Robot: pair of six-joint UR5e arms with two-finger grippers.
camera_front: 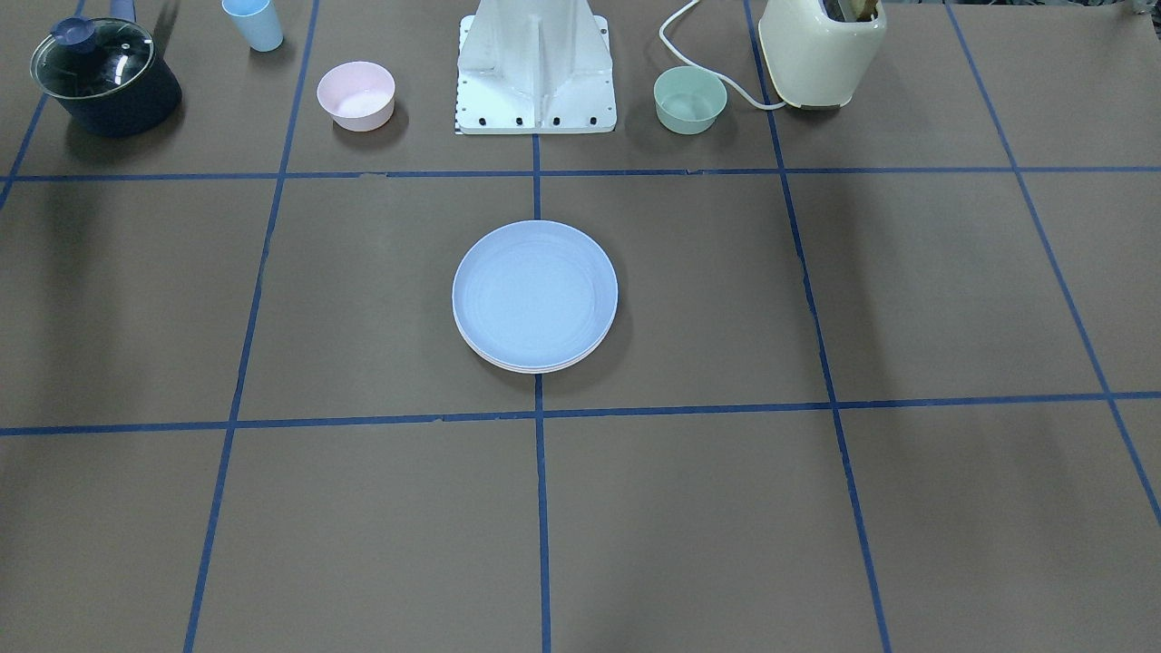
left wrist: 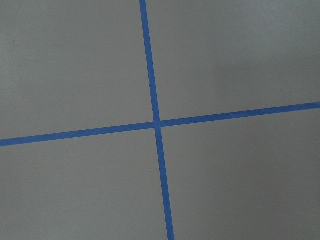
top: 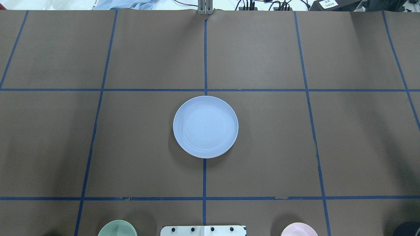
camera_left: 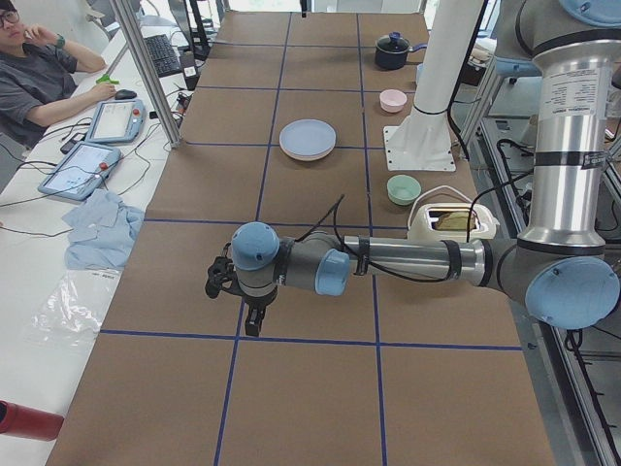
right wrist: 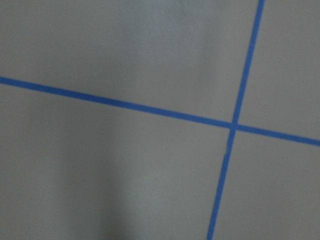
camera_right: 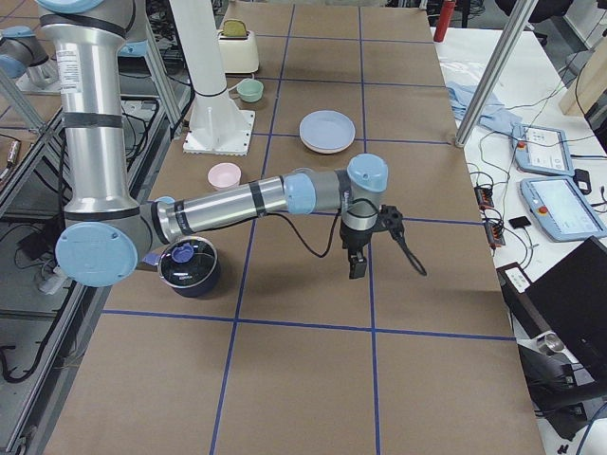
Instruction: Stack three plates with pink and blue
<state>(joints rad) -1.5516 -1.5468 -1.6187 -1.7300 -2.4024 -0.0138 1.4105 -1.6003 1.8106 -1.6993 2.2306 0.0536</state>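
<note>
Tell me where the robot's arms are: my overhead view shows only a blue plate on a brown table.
Observer: They are outside your frame. The side views show the left gripper hanging over one end of the table and the right gripper over the other.
Operator: Is that plate on its own?
Observer: No. In the front view, paler rims show under the blue plate. From the right end, a pink plate peeks out beneath it.

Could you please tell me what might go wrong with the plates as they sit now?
The blue plate just rests on the lower rims, so a knock could slide it. Also, only those pale rims show beneath, so a full three-plate pile cannot be confirmed.
</note>
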